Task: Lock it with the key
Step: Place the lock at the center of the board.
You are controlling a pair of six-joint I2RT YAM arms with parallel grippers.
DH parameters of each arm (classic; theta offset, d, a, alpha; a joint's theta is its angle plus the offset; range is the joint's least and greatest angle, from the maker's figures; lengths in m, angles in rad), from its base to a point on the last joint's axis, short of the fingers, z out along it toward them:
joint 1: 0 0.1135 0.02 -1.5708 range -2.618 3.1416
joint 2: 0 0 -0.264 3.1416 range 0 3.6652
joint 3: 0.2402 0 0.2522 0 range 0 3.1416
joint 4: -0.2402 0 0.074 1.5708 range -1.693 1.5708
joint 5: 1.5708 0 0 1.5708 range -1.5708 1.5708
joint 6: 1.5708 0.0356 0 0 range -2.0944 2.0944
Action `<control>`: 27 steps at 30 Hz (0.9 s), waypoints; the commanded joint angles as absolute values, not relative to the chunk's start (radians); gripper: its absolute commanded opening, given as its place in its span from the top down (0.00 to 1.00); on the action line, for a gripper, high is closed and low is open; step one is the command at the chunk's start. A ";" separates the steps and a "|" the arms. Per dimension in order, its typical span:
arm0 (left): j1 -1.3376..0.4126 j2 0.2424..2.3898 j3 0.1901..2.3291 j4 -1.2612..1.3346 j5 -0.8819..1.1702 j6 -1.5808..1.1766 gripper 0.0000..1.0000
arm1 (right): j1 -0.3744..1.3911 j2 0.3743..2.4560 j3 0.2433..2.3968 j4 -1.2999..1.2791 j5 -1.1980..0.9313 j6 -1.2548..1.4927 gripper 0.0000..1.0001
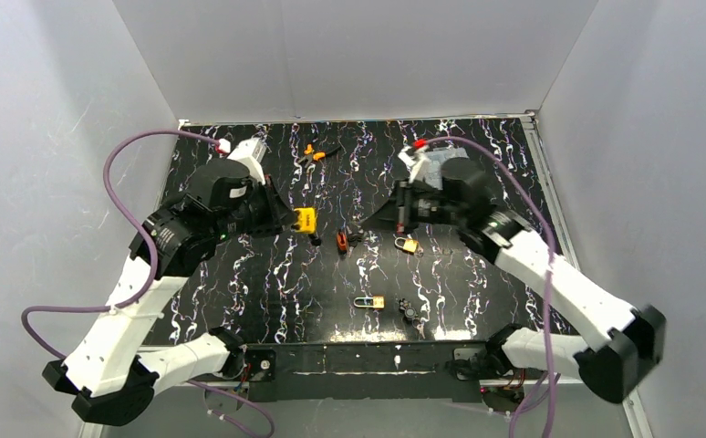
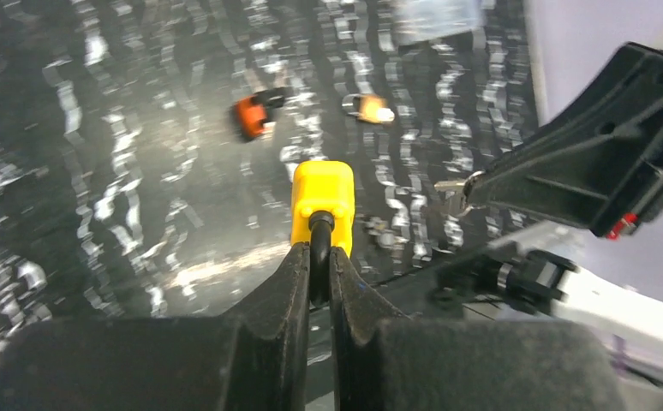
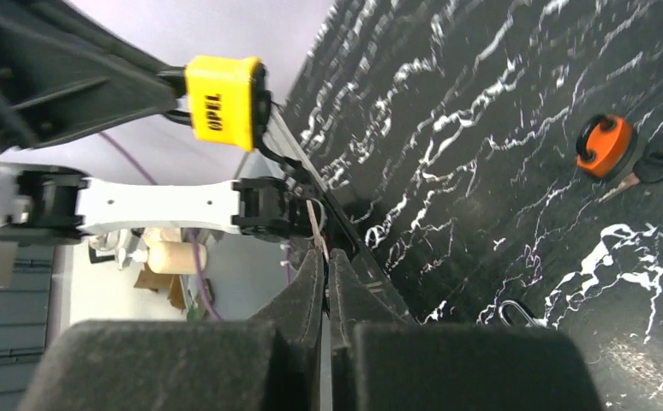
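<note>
A yellow padlock (image 1: 305,220) hangs above the mat, held by its black shackle in my shut left gripper (image 1: 287,219). In the left wrist view the padlock (image 2: 322,195) juts out past the gripper (image 2: 318,257), body pointing away. My right gripper (image 1: 368,224) faces it from the right and is shut on a thin silver key (image 2: 450,186). The key's tip points toward the lock, with a gap between them. From the right wrist, the key (image 3: 315,221) sticks out of the gripper (image 3: 325,257), and the padlock (image 3: 223,103) is up at the left.
On the black marbled mat (image 1: 267,274) lie an orange-red lock (image 1: 341,241), a brass padlock (image 1: 408,245), another small padlock (image 1: 368,302) and a dark key bunch (image 1: 410,310). Orange-handled items (image 1: 316,153) lie near the back wall. White walls close in three sides.
</note>
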State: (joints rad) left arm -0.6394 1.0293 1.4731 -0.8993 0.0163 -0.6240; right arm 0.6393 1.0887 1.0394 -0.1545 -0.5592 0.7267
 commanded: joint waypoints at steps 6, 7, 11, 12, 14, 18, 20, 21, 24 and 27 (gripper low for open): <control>-0.486 1.045 1.332 -1.008 -0.192 -0.607 1.00 | 0.812 1.502 1.268 -0.179 -0.369 0.689 0.99; -0.453 1.047 1.301 -0.988 -0.154 -0.606 1.00 | 0.823 1.551 1.299 -0.189 -0.362 0.694 0.99; -0.330 1.083 1.195 -0.919 -0.064 -0.600 1.00 | 0.840 1.704 1.382 -0.190 -0.350 0.729 0.99; -0.300 1.097 1.171 -0.902 -0.040 -0.599 1.00 | 0.844 1.733 1.395 -0.189 -0.346 0.738 0.99; -0.239 1.124 1.116 -0.852 0.049 -0.600 1.00 | 0.849 1.786 1.420 -0.189 -0.342 0.750 0.99; -0.136 1.168 1.003 -0.702 0.271 -0.626 1.00 | 0.865 1.867 1.483 -0.209 -0.330 0.753 0.99; -0.096 1.196 0.957 -0.650 0.347 -0.638 1.00 | 0.869 1.899 1.510 -0.226 -0.325 0.749 0.99; -0.082 1.211 0.943 -0.631 0.368 -0.640 1.00 | 0.870 1.914 1.521 -0.231 -0.326 0.749 0.99; -0.040 1.250 0.889 -0.565 0.435 -0.655 1.00 | 0.871 1.951 1.547 -0.245 -0.327 0.747 0.99; -0.017 1.283 0.842 -0.529 0.448 -0.654 1.00 | 0.873 1.981 1.564 -0.255 -0.328 0.746 0.99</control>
State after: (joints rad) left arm -0.0476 1.2679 0.8818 -0.6339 0.3225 -0.6400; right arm 0.8657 1.9553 1.5010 -0.2415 -0.3355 0.7494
